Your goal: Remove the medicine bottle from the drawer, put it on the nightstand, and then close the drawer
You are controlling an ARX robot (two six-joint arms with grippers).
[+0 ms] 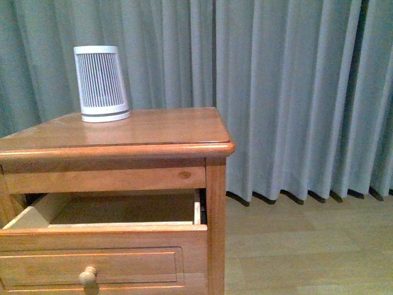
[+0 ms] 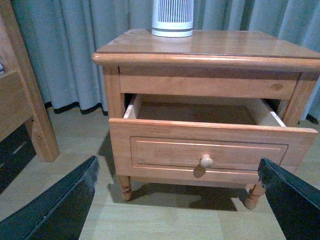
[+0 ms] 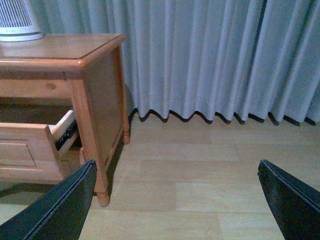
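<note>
Front view, drawer (image 1: 110, 241) open, jutting past nightstand (image 1: 166, 128)

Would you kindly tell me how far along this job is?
Done: the drawer is open. In hand: nothing; the left end effector and right end effector are open, empty. Left: no bottle shows on the nightstand or elsewhere, so fetching, placing, closing remain.

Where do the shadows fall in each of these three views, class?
Front view: the inside of the drawer is dim, shaded by the top of the nightstand. Left wrist view: the knob throws a small shadow just below itself, and a dark patch lies on the floor under the nightstand. Right wrist view: shadow hugs the floor along the nightstand's side.
</note>
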